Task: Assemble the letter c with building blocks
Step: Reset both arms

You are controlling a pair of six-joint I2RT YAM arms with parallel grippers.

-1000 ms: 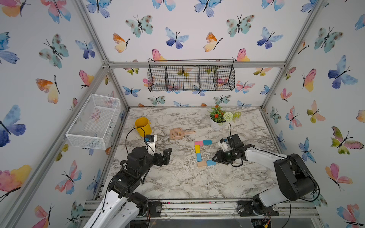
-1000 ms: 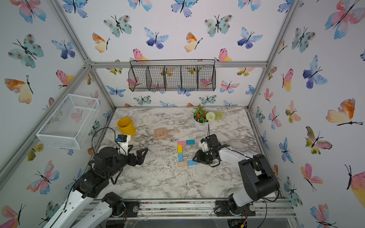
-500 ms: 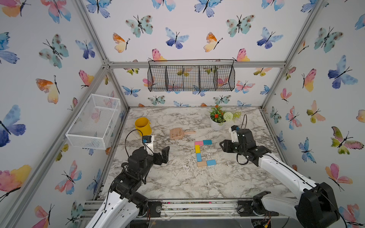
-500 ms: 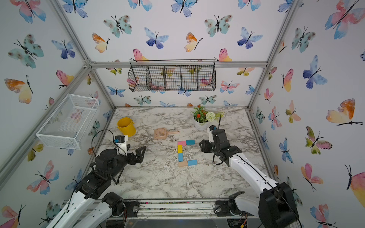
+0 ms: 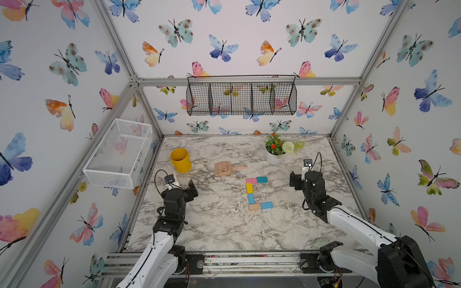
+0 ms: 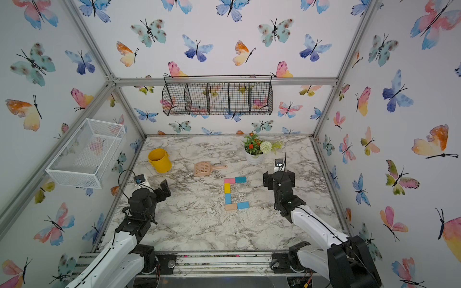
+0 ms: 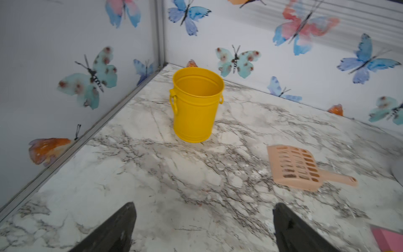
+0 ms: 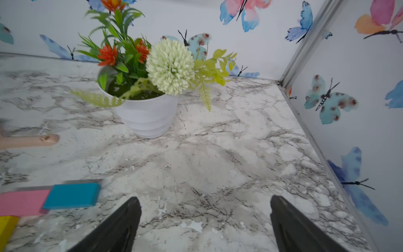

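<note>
C (image 5: 250, 193) lies mid-table (image 5: 219, 224), apart from both arms. Six blocks end to end:
- far arm: pink (image 5: 251, 180), teal (image 5: 262, 179)
- spine: yellow (image 5: 249, 188), light blue (image 5: 251, 198)
- near arm: tan (image 5: 255, 206), second light blue (image 5: 267, 205)

Looks complete to me.

Left claw (image 7: 202, 209): spread, empty, pointed at bucket (image 7: 196, 104).
Right claw (image 8: 205, 200): spread, empty, near the teal end but not touching, facing plant (image 8: 170, 65).

Step in hand, as I judge it: get clear without a nudge. The right claw is the risk. It should go up and away from the teal, never across the C.

Only the top views show the whole C. The right wrist catches pink, teal and a yellow corner. The left wrist catches a pink sliver and the scoop (image 7: 294, 168). Only the wrist views show the bare gap between the jaws.
</note>
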